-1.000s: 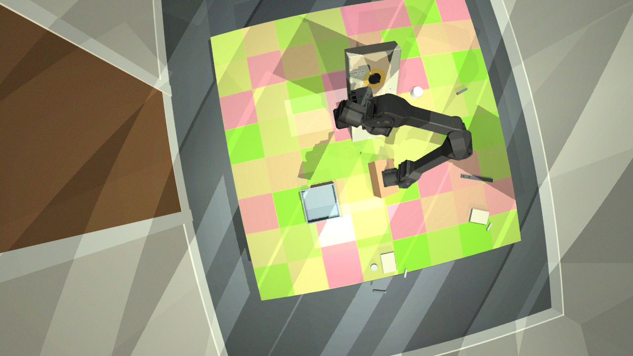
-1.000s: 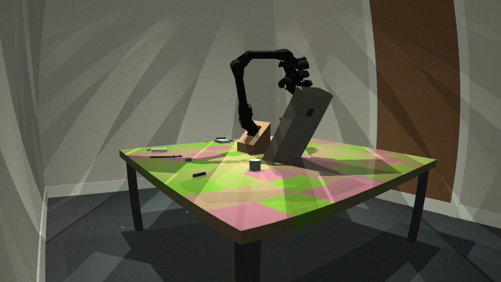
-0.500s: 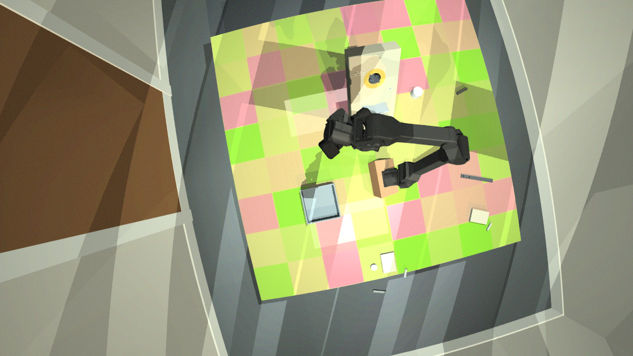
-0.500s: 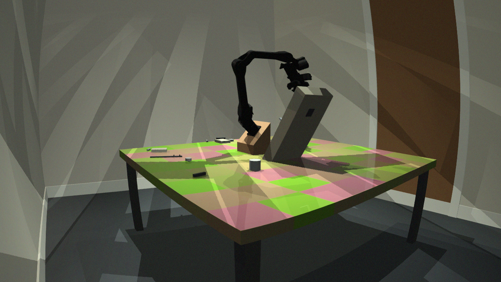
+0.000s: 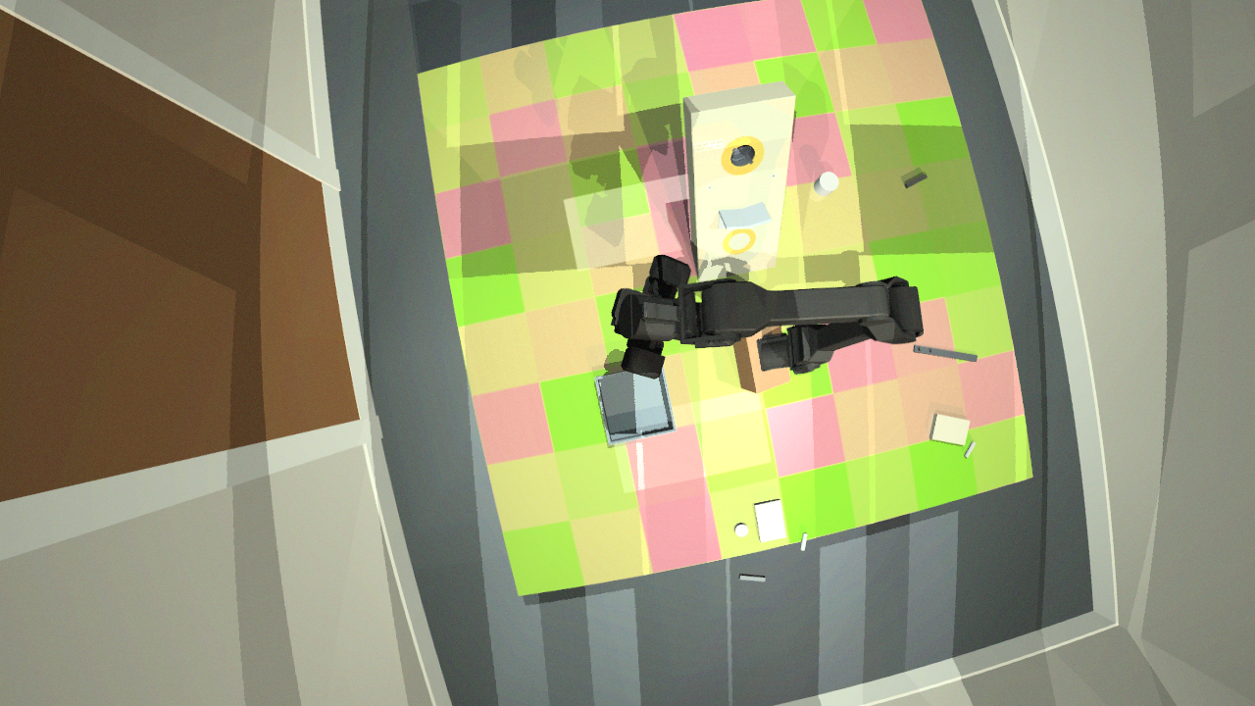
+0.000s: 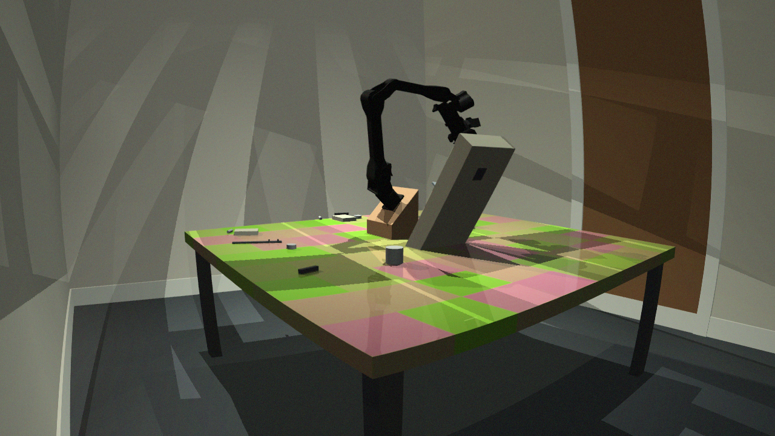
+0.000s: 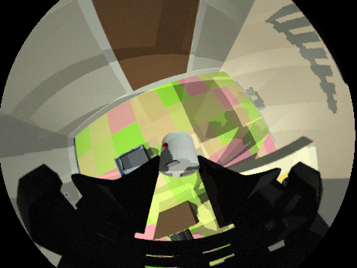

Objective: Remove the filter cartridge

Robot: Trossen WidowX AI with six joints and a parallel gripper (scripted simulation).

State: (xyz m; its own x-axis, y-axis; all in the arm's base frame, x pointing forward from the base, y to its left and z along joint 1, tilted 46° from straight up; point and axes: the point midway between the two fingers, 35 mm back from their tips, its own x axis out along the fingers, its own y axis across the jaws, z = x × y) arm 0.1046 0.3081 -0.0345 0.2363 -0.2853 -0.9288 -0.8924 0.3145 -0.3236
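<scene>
i was operating one black arm (image 5: 798, 302) (image 6: 373, 135) from afar, with one claw (image 5: 647, 320) (image 6: 456, 138) (image 7: 178, 159) clenched on one grey filter cartridge (image 7: 180, 147). the cartridge lay directly between its two fingertips, out of the panel, with one red spot on its side; the wrist view alone showed it.

i counted one leaning service panel (image 5: 709, 188) (image 6: 460, 195) (image 7: 297, 156), right of the claw in the wrist view. it had two yellow rings, an upper one (image 5: 727, 167) around a dark round opening and a lower one (image 5: 727, 243). one square tray (image 5: 671, 408) (image 7: 133, 160) sat below the claw, to its left in the wrist view. one tan wedge (image 5: 748, 370) (image 6: 377, 226) (image 7: 175, 219) held the arm. well apart from the claw lay two pale flat blocks, one (image 5: 950, 428) (image 6: 246, 232) farther than the other (image 5: 770, 521) (image 6: 344, 218).
</scene>
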